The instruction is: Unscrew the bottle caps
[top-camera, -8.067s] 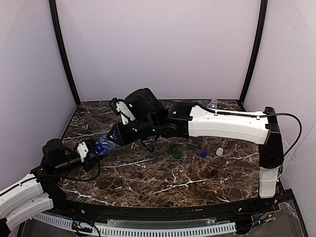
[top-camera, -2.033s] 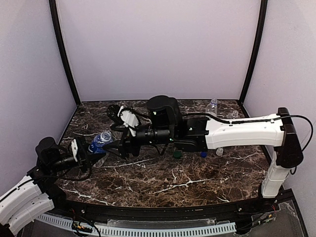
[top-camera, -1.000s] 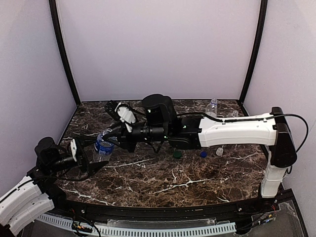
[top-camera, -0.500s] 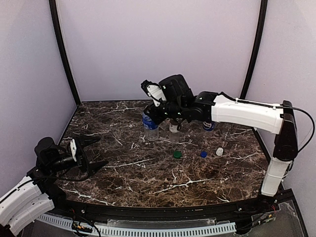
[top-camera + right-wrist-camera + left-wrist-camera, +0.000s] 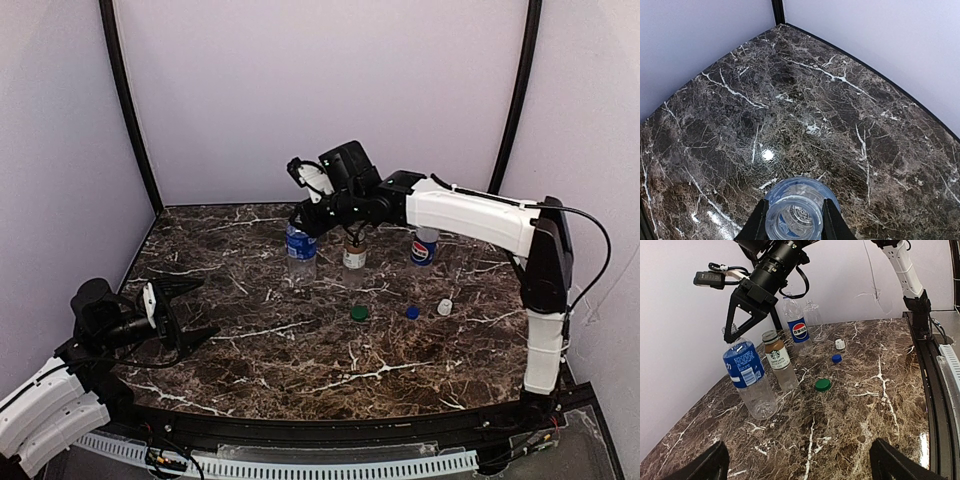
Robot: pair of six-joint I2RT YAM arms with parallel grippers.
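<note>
Blue-labelled bottle, uncapped: you are pinching its neck with the right fingers to stand it beside the brown bottle; left fingers are hanging spread.

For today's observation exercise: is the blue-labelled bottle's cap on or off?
Off. The right wrist view looks down into the open mouth of the bottle, its neck gripped by the right gripper; nothing covers it.
</note>
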